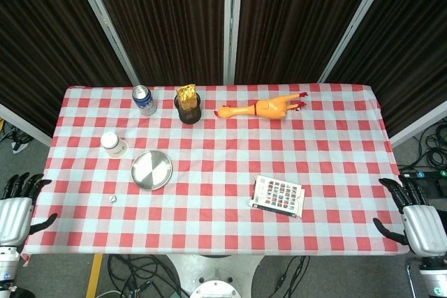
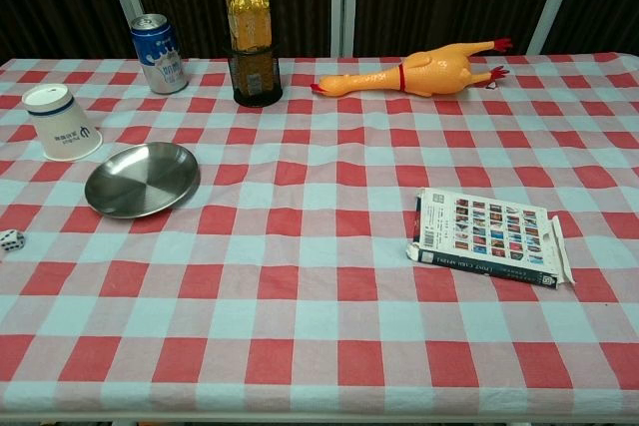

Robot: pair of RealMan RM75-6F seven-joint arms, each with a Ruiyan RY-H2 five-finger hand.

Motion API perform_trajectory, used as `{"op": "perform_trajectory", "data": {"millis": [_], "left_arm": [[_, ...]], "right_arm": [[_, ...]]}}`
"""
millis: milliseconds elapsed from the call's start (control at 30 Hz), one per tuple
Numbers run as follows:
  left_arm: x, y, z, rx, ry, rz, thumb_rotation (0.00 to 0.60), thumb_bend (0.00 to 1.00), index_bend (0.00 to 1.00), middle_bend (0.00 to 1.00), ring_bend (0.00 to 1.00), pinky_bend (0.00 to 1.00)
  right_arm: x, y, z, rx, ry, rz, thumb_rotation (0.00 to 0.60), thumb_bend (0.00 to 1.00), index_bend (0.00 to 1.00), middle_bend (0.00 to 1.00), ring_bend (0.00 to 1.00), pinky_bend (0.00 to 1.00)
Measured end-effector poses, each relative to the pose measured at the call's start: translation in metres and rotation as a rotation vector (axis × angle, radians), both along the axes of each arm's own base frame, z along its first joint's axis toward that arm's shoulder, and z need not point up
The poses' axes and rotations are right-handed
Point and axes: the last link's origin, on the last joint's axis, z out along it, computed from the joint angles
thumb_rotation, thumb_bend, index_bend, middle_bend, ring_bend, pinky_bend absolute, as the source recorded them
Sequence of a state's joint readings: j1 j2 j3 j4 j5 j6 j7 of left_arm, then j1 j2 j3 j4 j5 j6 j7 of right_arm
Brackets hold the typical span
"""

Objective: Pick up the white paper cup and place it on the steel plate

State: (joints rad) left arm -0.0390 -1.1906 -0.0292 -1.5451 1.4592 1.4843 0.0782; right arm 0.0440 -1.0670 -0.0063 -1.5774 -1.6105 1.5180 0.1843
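Chest view: white paper cup [image 2: 62, 124] stands inverted at far left, just behind the steel plate [image 2: 142, 179], both hands empty with fingers spread off the surface edges; risk: light cup tips or crushes if squeezed hard.

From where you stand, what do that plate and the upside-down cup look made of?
The plate looks like polished metal, probably steel: grey with a mirror-like sheen. The cup looks like matte white paper with a blue band and printing.
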Motion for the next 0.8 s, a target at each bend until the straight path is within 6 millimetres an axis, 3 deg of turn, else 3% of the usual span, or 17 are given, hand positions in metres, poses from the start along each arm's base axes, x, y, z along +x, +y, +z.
{"op": "perform_trajectory", "data": {"millis": [333,567,700,800], "left_arm": [[0.001,0.004,0.0,-0.019,-0.017,-0.001,0.6,0.17,0.25,0.16,0.07,0.07],[0.008,0.021,-0.007,-0.07,-0.041,-0.046,0.6,0.17,0.26,0.16,0.07,0.07],[0.012,0.037,-0.016,-0.128,-0.051,-0.081,0.6,0.17,0.29,0.26,0.16,0.09],[0.016,0.052,-0.026,-0.187,-0.052,-0.11,0.6,0.17,0.35,0.35,0.26,0.21]], "right_arm": [[0.002,-0.006,0.001,0.004,0.006,0.014,0.6,0.17,0.12,0.15,0.0,0.03],[0.004,-0.011,0.007,-0.015,0.024,0.028,0.6,0.17,0.12,0.15,0.0,0.03],[0.006,-0.015,0.008,-0.015,0.029,0.03,0.6,0.17,0.12,0.15,0.0,0.03],[0.005,-0.016,0.008,-0.014,0.03,0.028,0.6,0.17,0.12,0.15,0.0,0.03]]}}
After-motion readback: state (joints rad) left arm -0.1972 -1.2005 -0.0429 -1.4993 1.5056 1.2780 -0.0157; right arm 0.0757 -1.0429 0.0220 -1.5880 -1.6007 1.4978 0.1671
